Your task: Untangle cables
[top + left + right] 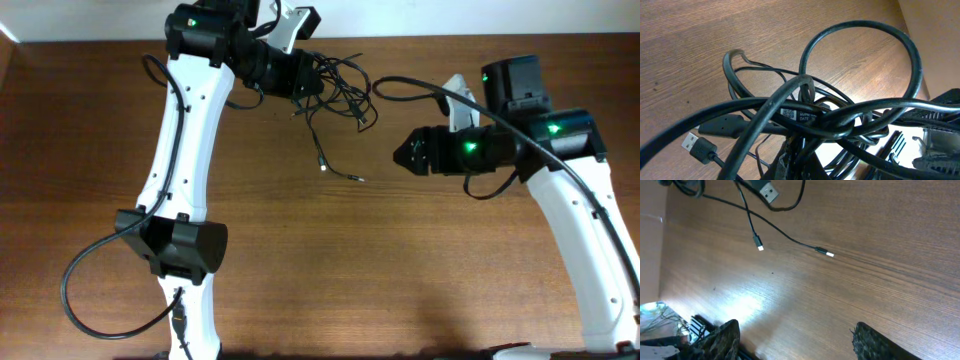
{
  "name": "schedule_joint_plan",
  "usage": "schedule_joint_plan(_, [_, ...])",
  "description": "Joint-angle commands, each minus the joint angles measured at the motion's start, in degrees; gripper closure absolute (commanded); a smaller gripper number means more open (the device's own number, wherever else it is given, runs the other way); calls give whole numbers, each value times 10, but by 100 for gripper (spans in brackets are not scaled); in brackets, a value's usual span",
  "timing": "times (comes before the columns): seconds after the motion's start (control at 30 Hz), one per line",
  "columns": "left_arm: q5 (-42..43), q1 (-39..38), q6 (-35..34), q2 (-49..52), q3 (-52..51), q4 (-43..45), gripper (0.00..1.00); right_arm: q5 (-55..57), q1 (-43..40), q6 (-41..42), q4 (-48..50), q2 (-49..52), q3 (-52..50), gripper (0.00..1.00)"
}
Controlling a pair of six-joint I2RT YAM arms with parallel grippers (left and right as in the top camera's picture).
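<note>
The cables (340, 85) hang in a tangle from the left gripper, above the far centre of the table (300, 260), two loose ends trailing nearer to small plugs (759, 246). The left gripper (305, 80) is pushed into the tangle's left side. Loops crowd its wrist view, with a USB plug (692, 142) below them, and its jaws are closed. The right gripper (795, 326) hovers right of the tangle, apart from it, with its fingers (725, 335) spread and nothing between them.
</note>
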Motion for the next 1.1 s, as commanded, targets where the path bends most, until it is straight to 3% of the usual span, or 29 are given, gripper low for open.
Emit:
schedule_joint_plan(0.0, [5, -1, -4, -10, 6, 2, 100, 11, 3, -7, 3, 5, 1, 26])
schedule_joint_plan(0.1, [5, -1, -4, -10, 6, 2, 100, 8, 3, 2, 36, 5, 1, 22])
schedule_joint_plan(0.4, [3, 0, -4, -10, 6, 30, 100, 4, 3, 56, 70, 6, 1, 22])
schedule_joint_plan(0.67, [-78, 14, -6, -10, 6, 42, 100, 4, 3, 112, 96, 10, 1, 22])
schedule_joint_plan(1.07, [-91, 23, -15, -10, 6, 42, 100, 4, 3, 116, 95, 25, 1, 22])
